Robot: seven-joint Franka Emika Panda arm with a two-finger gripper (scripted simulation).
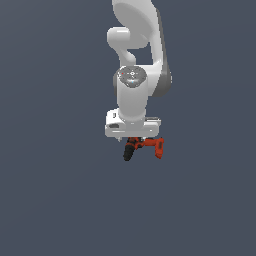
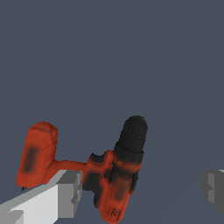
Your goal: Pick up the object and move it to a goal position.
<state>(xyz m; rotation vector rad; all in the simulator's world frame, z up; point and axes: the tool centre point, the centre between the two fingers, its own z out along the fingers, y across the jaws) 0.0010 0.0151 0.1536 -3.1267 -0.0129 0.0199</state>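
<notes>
Lying just under the gripper (image 1: 134,140), the object (image 1: 144,147) looks unsecured, and that is the main risk. In the wrist view one grey finger (image 2: 65,189) overlaps the drill (image 2: 114,175) near the neck between body and handle, while the other finger (image 2: 213,186) stands well apart from it with bare background between. So the jaws appear spread, not clamped on both sides; I judge the hold to be not yet made. If the arm travels toward the goal like this, the tool would be left behind.

Its shape adds to that: a knurled black cylindrical nose, a bulky red-orange body with dark smudged markings, and a blocky red handle end joined by a thin neck. It rests on the surface below the gripper.
</notes>
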